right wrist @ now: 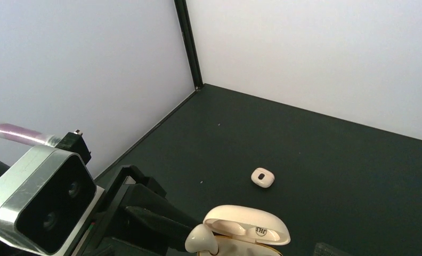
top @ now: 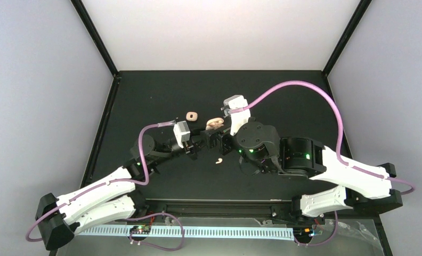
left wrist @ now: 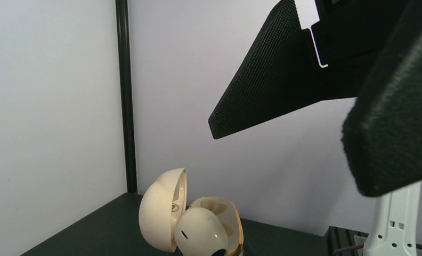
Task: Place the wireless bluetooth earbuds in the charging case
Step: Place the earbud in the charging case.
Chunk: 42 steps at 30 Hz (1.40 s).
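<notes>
The charging case (right wrist: 251, 226) stands open, its lid (left wrist: 158, 210) raised and the wells of its gold-rimmed base (left wrist: 226, 213) showing. My left gripper (right wrist: 190, 234) is shut on a white earbud (right wrist: 201, 239), which it holds at the near-left rim of the base. The same earbud (left wrist: 201, 232) sits low in the left wrist view, in front of the wells. My right gripper (left wrist: 294, 149) hangs open just above and beside the case, its two black padded fingers (left wrist: 267, 80) wide apart with nothing between them. In the top view the case (top: 214, 124) lies just beyond both grippers. A second earbud (top: 218, 160) lies loose on the black table.
A small square cream piece with a dark middle rests on the table beyond the open case, also visible from above (top: 191, 115). The left wrist camera housing (right wrist: 38, 202) crowds the right wrist view. White walls and black frame posts (right wrist: 187, 42) enclose the table.
</notes>
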Each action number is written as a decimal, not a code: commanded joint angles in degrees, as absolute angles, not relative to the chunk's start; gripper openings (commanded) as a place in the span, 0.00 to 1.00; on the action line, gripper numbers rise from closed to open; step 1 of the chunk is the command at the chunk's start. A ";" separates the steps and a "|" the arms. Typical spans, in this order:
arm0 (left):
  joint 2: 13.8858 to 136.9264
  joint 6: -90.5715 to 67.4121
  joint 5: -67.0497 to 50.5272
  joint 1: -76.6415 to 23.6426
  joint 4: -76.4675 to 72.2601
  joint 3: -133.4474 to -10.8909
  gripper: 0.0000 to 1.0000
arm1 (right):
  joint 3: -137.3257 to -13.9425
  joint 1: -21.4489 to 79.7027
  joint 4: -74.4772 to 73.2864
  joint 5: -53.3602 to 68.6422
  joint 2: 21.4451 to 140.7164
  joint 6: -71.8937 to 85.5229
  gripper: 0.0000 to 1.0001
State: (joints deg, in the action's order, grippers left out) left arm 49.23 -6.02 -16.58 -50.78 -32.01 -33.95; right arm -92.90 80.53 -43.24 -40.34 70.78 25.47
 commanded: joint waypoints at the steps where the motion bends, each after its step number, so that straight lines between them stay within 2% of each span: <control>1: 47.71 -5.09 -15.66 -51.21 -31.55 -35.35 0.01 | -95.21 80.33 -44.50 -41.23 71.82 27.08 0.97; 7: 47.03 -4.92 -15.34 -51.15 -31.11 -35.24 0.01 | -96.74 79.46 -47.94 -46.19 73.81 29.32 0.97; 42: 46.32 -4.12 -15.29 -51.15 -30.42 -35.41 0.02 | -93.29 75.76 -50.38 -42.71 73.89 31.97 0.96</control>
